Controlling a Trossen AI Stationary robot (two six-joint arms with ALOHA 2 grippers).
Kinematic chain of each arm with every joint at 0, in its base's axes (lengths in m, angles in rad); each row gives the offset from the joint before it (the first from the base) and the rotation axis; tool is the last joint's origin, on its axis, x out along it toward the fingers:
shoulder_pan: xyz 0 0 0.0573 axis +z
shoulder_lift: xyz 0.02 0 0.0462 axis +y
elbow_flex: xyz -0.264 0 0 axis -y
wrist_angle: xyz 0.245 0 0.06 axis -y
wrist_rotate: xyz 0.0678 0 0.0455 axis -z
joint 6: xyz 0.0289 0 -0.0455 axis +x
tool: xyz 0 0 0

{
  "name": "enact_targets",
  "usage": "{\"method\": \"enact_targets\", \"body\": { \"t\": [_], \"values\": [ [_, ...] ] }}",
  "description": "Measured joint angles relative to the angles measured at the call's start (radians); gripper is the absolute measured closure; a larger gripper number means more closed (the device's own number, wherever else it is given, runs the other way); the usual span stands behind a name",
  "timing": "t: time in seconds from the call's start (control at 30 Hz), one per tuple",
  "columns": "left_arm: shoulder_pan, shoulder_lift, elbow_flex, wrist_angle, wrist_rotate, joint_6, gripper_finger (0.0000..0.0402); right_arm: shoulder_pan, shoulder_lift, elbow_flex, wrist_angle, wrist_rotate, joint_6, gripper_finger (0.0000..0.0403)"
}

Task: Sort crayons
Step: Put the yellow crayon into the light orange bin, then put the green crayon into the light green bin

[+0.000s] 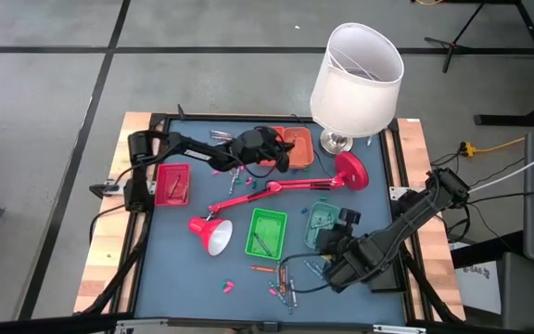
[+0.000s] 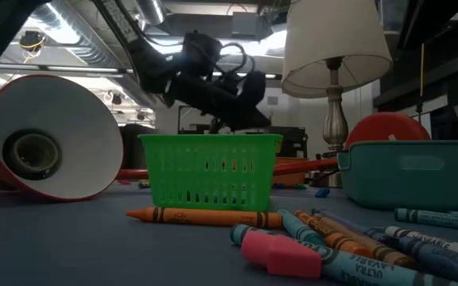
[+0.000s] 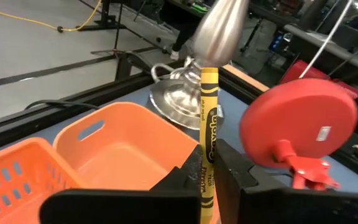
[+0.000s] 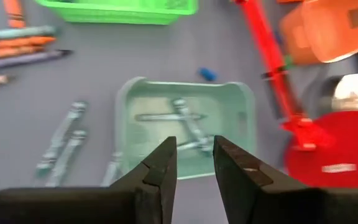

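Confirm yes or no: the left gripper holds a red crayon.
No, the left gripper clamps a yellow crayon upright above the orange tray.

The yellow crayon's (image 3: 209, 134) lower end runs between the left gripper's (image 3: 207, 177) fingers and out of the left wrist view. Crayons (image 4: 176, 124) in the teal tray (image 4: 238, 134) ahead of the right gripper (image 4: 194, 163) are blurred.

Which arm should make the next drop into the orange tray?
Left. Its gripper is shut on a yellow crayon right at the orange tray. The right gripper is open and empty above the teal tray.
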Motion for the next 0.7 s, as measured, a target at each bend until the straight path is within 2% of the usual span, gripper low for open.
{"method": "enact_targets", "body": {
  "t": [0.17, 0.37, 0.7],
  "values": [
    [0.016, 0.037, 0.000, 0.026, -0.003, 0.000, 0.0377, 0.001, 0.000, -0.005, 0.109, -0.102, 0.018, 0.0299],
    [0.023, 0.038, 0.000, 0.026, -0.005, 0.000, 0.0359, 0.015, 0.000, -0.071, 0.205, -0.216, 0.060, 0.0299],
    [0.025, 0.038, 0.000, 0.025, -0.004, 0.001, 0.0317, 0.119, 0.000, -0.202, 0.259, -0.251, 0.317, 0.0299]
  ]
}}
